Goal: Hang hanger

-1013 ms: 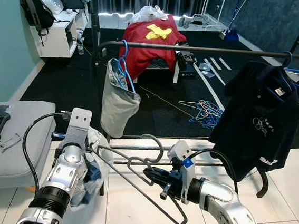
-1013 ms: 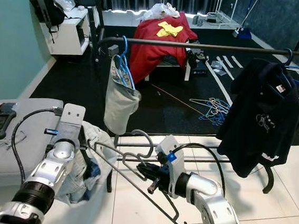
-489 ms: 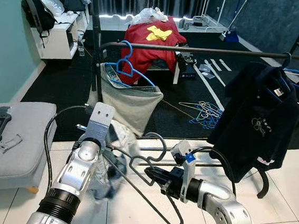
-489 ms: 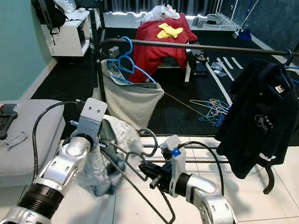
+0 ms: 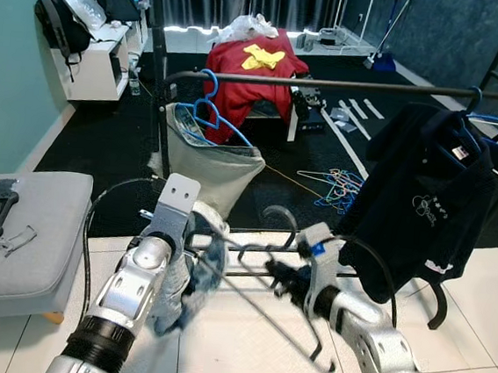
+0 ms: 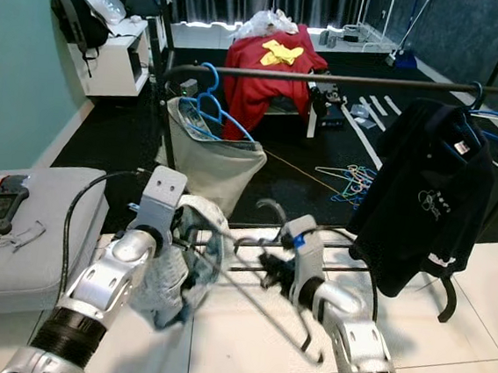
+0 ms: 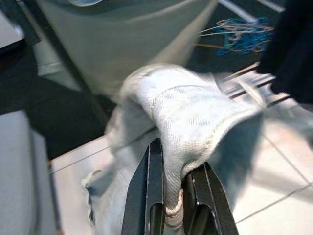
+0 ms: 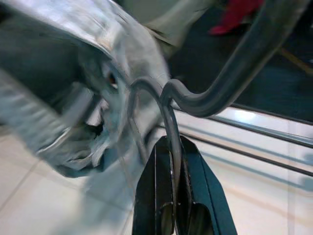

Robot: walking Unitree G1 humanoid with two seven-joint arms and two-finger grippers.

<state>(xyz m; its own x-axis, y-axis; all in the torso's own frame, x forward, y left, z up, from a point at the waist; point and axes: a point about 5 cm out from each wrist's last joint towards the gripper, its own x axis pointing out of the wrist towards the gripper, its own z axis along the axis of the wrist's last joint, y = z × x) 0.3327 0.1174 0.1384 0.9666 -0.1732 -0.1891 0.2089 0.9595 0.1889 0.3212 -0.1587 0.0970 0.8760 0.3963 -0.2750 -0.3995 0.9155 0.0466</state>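
Right gripper [image 8: 172, 196] is clamping the grey hanger [image 5: 285, 318] by its neck while left gripper [image 7: 173, 196] is pinching the pale garment [image 7: 195, 122], probably steadying both below the rail [image 5: 329, 83], though motion blur hides detail.

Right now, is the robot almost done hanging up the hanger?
Not yet. Done: the right gripper is shut on the grey hanger near its hook, and the left gripper is shut on the pale cloth. In hand: both hold these low, in front of the rail. Left: lifting the hanger and hooking it on the rail, where a dark shirt already hangs.
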